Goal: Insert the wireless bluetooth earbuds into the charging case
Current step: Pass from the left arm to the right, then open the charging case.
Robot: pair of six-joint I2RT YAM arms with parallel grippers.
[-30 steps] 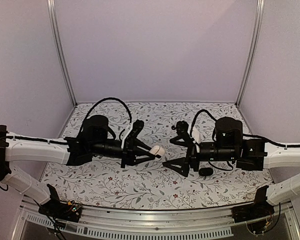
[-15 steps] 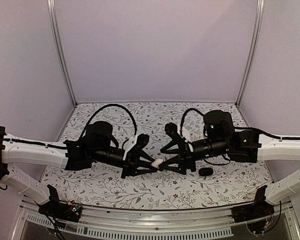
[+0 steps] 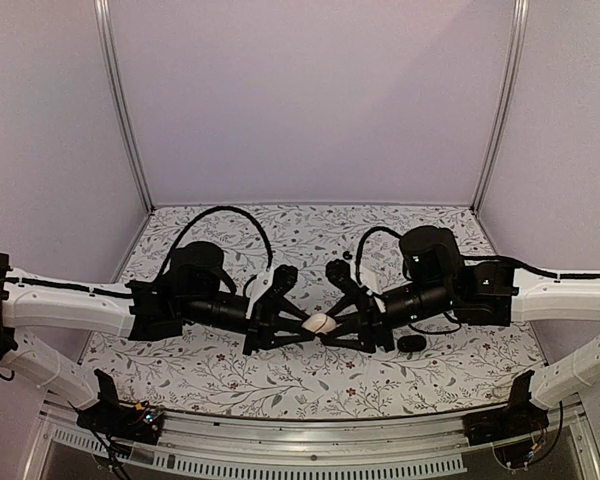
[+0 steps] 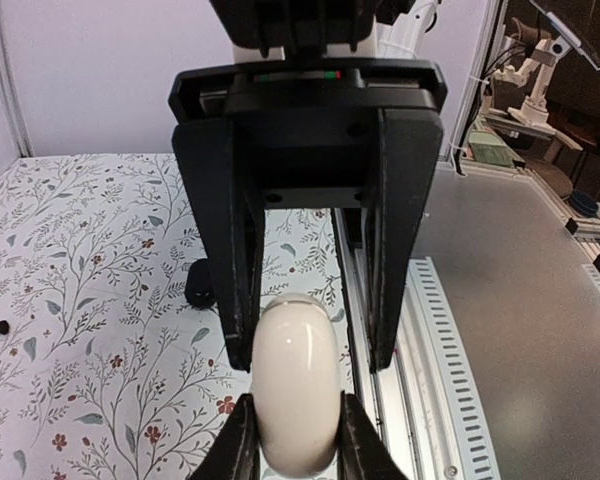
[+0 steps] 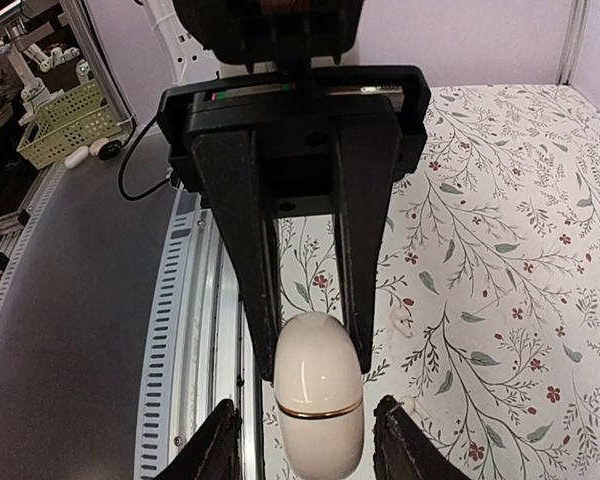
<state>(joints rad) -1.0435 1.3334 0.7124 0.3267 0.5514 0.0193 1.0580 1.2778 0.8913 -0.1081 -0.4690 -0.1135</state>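
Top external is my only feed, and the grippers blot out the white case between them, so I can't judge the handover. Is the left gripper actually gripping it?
Observer: Yes. In the left wrist view the left gripper is shut on the white case, pressing on both of its sides.
Operator: Does the right one have it too?
Observer: Not yet. In the right wrist view the right gripper straddles the case's other end, with a gap showing between each of its fingers and the case.
Operator: Is the case open?
Observer: It looks closed. A thin gold seam runs unbroken across the side facing the right wrist camera.
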